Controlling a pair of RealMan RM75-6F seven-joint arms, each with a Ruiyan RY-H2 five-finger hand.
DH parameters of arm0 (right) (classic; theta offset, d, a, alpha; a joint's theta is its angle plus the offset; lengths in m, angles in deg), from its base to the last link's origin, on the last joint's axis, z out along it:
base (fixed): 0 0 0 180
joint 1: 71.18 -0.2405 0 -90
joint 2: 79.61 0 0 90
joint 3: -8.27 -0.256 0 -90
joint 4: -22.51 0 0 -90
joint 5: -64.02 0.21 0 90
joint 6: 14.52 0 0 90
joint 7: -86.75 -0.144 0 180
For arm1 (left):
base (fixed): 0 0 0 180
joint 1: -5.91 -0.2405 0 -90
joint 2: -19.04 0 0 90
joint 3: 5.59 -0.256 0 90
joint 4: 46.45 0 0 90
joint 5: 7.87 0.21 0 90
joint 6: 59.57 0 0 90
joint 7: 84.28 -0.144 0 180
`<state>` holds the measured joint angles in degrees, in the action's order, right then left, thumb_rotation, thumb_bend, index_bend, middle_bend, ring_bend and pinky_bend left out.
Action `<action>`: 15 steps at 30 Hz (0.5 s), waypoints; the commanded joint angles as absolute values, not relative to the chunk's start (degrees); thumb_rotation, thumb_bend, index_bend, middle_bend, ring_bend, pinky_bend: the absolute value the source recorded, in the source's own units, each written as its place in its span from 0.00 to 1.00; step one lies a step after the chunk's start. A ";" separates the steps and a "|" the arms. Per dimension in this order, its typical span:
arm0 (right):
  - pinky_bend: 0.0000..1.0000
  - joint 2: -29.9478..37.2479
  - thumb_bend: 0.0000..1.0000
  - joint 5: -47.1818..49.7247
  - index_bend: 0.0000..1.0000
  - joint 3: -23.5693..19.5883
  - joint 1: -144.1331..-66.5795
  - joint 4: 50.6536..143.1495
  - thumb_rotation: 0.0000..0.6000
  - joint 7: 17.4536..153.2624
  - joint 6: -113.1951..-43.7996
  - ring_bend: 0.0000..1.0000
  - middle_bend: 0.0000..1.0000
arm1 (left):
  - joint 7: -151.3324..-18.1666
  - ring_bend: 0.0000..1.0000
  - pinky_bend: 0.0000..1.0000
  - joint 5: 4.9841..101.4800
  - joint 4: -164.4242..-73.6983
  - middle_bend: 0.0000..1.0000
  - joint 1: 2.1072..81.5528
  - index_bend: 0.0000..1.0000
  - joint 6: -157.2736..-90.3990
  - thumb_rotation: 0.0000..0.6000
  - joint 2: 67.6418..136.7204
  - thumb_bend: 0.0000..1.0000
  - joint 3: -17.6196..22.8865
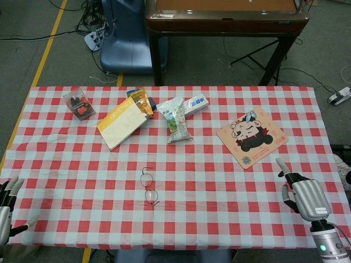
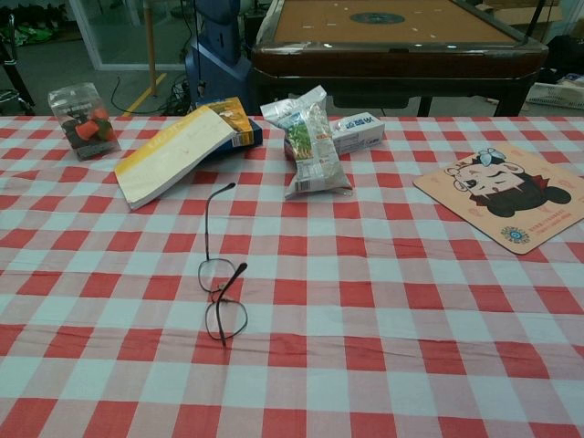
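Head view: mouse pad (image 1: pixel 252 137) just beyond right hand (image 1: pixel 303 194)

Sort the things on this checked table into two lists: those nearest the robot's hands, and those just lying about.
Nearest the hands:
- cartoon mat, just ahead of the right hand
- glasses, about nearest the left hand
Neither hand holds anything.

Lying about:
- yellow book
- green snack bag
- small box
- clear packet
- orange packet
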<state>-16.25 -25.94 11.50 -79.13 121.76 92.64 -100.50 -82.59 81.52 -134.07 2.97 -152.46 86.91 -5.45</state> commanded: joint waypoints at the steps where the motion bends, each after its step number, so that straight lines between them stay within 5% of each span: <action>1: 0.63 -16.24 0.66 -26.22 0.00 11.34 -79.18 121.61 1.00 92.44 -100.00 0.42 0.38 | -82.84 0.00 0.00 81.56 -134.27 0.00 3.00 0.00 -152.52 1.00 86.98 0.16 -5.39; 11: 0.63 -16.49 0.66 -30.48 0.00 11.26 -80.52 121.73 1.00 92.72 -98.06 0.43 0.43 | -82.76 0.00 0.00 81.42 -134.42 0.00 2.60 0.00 -153.18 1.00 86.73 0.16 -5.29; 15: 0.63 -16.19 0.66 -33.59 0.00 11.57 -83.22 123.35 1.00 95.13 -94.06 0.51 0.54 | -82.61 0.00 0.00 81.43 -134.27 0.00 2.62 0.00 -153.09 1.00 86.78 0.16 -5.31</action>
